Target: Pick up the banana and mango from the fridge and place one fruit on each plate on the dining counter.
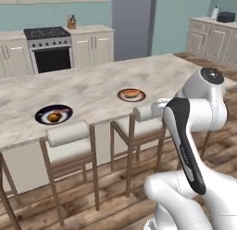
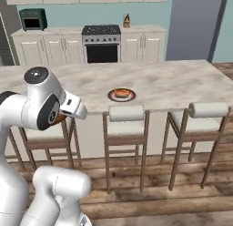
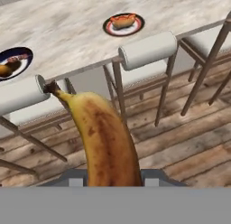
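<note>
I can't find any words, numbers or signs to read here, apart from the small lettering on the robot arm. Nothing is written on the plates, the stove or the cabinets.

My arm (image 1: 187, 145) is folded up close over the base, elbow high, forearm angled back down. The wrist points forward and slightly down. My gripper (image 3: 110, 180) is clamped on the banana (image 3: 104, 142), which sticks out ahead between the fingers.
</note>
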Tool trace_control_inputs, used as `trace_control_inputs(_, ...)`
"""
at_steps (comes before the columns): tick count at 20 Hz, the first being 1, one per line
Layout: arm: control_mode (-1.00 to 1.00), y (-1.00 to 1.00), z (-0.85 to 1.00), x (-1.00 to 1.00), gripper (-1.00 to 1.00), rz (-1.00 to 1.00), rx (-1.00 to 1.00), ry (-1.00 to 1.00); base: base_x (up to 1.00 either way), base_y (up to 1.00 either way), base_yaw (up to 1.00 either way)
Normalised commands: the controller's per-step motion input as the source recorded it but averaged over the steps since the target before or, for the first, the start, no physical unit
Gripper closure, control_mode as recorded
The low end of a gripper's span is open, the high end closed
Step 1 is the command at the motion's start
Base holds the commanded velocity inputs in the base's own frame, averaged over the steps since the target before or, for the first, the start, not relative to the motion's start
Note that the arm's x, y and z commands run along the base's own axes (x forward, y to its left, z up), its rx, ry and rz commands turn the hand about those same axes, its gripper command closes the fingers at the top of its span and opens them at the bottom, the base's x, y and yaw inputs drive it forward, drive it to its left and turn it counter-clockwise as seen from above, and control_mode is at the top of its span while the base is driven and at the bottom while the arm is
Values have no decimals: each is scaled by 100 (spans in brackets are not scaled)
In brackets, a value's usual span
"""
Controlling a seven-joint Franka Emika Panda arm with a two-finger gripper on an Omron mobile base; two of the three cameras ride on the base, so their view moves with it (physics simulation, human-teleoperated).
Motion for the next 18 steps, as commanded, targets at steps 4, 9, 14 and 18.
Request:
trace_control_inputs(4,100,0,0,0,100,0,0,0,76,-100,53)
trace_control_inputs(9,100,0,0,0,100,0,0,0,64,-100,50)
trace_control_inputs(14,100,0,0,0,100,0,0,0,40,-41,18)
trace_control_inputs(18,100,0,0,0,100,0,0,0,58,0,0)
